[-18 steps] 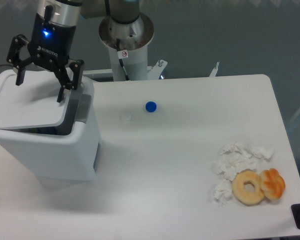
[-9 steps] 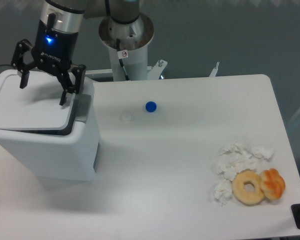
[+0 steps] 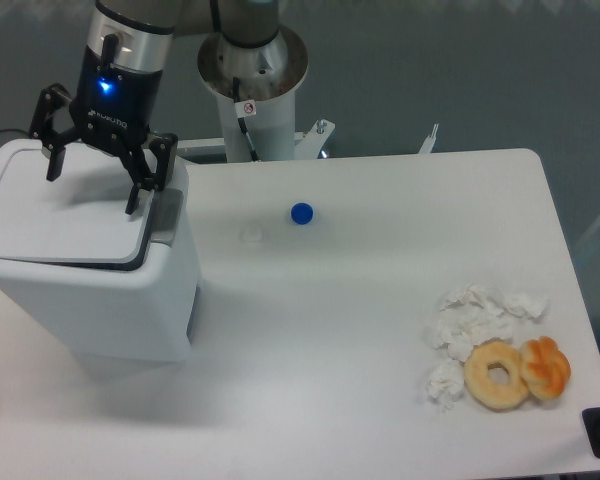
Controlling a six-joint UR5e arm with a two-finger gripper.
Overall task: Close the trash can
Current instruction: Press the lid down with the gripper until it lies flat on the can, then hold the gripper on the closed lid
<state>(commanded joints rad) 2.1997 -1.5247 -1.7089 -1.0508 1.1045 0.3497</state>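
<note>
Tool (image 3: 93, 190) spread apart above the white lid (image 3: 65, 215); we see the trash can (image 3: 110, 300) at the surface's (image 3: 360, 330) left edge, lid lying nearly flat; blue cap (image 3: 301, 212) well right.

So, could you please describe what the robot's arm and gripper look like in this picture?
The gripper is black, with two jointed black fingers, white lettering across its body and a small blue light glowing above that. It mounts on a silver wrist section. The arm is grey metal on a white pedestal base, which carries a small round red-and-white sticker and a thin dark cable.
</note>
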